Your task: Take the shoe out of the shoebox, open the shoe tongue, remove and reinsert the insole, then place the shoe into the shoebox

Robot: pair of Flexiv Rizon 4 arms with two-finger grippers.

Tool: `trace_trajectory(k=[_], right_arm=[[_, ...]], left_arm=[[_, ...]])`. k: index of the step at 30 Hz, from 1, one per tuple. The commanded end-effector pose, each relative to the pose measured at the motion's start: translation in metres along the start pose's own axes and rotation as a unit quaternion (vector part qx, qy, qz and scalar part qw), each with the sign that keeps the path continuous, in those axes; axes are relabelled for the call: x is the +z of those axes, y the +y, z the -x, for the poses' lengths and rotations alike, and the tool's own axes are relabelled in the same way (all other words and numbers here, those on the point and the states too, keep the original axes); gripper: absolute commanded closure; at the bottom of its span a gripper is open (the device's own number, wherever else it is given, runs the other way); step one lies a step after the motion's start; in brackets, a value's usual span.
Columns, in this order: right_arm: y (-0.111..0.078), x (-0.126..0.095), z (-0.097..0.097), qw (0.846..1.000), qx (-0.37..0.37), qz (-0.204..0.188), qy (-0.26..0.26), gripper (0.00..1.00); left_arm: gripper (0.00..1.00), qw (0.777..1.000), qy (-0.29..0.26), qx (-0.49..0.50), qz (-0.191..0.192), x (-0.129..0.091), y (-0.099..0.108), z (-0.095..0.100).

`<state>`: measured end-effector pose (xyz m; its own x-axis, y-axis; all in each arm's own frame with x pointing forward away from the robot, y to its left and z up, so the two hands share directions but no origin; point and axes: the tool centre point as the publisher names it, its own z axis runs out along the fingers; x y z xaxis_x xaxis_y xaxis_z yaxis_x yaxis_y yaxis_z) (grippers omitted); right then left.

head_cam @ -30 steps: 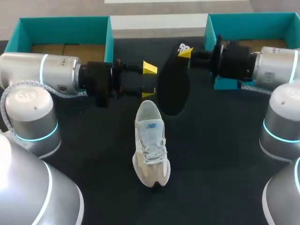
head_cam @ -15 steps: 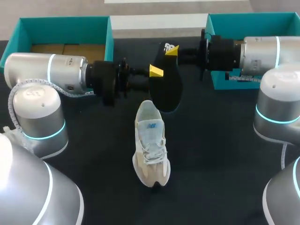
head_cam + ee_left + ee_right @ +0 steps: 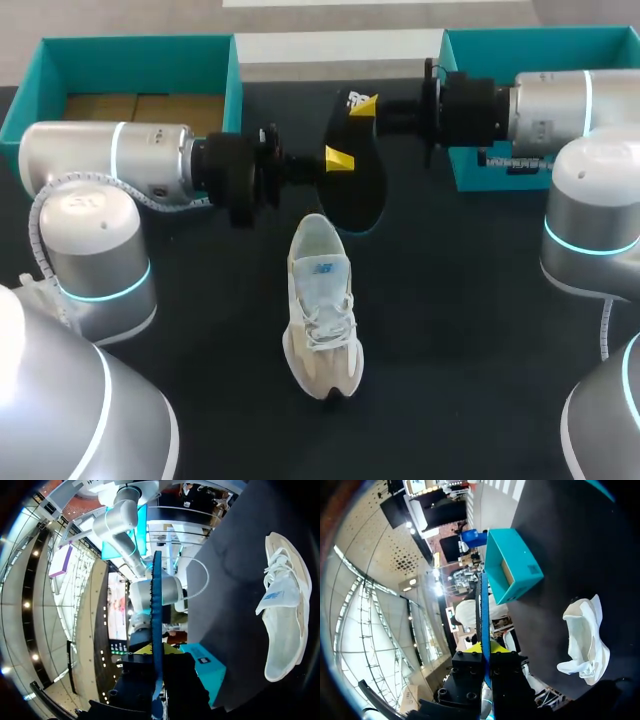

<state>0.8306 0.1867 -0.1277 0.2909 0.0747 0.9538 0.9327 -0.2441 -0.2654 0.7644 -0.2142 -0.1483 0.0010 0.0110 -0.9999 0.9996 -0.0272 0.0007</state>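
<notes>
The black insole (image 3: pixel 358 185) is hanging in the air just beyond the heel of the white sneaker (image 3: pixel 322 305), which is lying flat on the dark table (image 3: pixel 470 350) with its opening facing up. The right gripper (image 3: pixel 364 104) is pinching the insole's far end, the one furthest from the sneaker. The left gripper (image 3: pixel 340 158) is gripping its side edge, nearer to the sneaker. In both wrist views the thin insole is passing edge-on between narrow fingers, so both grippers seem to be holding it.

I am judging that the step is the reinsertion. To do it well, one gripper should be letting go before the other is turning the insole. The toe end should be entering the sneaker's opening first, at a low angle, and the tongue should be staying pulled away, so that the insole is not folding.

Beyond the sneaker to the left, a teal shoebox half (image 3: pixel 140 50) is lying with only brown cardboard (image 3: pixel 140 103) showing inside. Beyond it to the right, a second teal box half (image 3: pixel 530 38) is standing; the right arm is covering much of its inside, so I cannot tell its contents.
</notes>
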Motion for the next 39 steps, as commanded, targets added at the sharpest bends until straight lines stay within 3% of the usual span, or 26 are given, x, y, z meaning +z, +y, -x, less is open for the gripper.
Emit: trace_trajectory(k=[1,3,4,5,13,30,39], right_arm=[[-0.001,0.008,0.001,1.0,-0.001,-0.004,0.006,1.0],[-0.002,0.009,0.002,1.0,-0.007,-0.004,0.012,1.0],[-0.003,0.009,0.002,1.0,-0.013,-0.005,0.014,0.53],[-0.004,0.007,0.002,1.0,-0.025,0.002,0.015,0.0],[-0.015,-0.019,0.005,0.997,-0.077,0.012,0.01,0.0],[-0.034,-0.05,0.022,0.988,-0.145,-0.046,-0.011,0.0],[-0.04,-0.059,0.016,0.98,-0.187,-0.06,0.039,0.0]], left_arm=[[1.0,1.0,-0.003,0.002,0.002,0.003,0.0,-0.001],[1.0,1.0,-0.003,0.004,0.0,0.002,-0.001,0.001],[1.0,1.0,-0.002,0.004,-0.001,0.0,-0.002,0.002],[1.0,1.0,-0.003,0.004,-0.003,-0.002,-0.003,0.003],[1.0,1.0,0.0,0.001,-0.01,-0.021,-0.006,0.007],[1.0,1.0,0.0,-0.006,0.002,-0.048,-0.007,0.01],[1.0,1.0,-0.004,-0.006,0.005,-0.05,-0.008,0.012]])
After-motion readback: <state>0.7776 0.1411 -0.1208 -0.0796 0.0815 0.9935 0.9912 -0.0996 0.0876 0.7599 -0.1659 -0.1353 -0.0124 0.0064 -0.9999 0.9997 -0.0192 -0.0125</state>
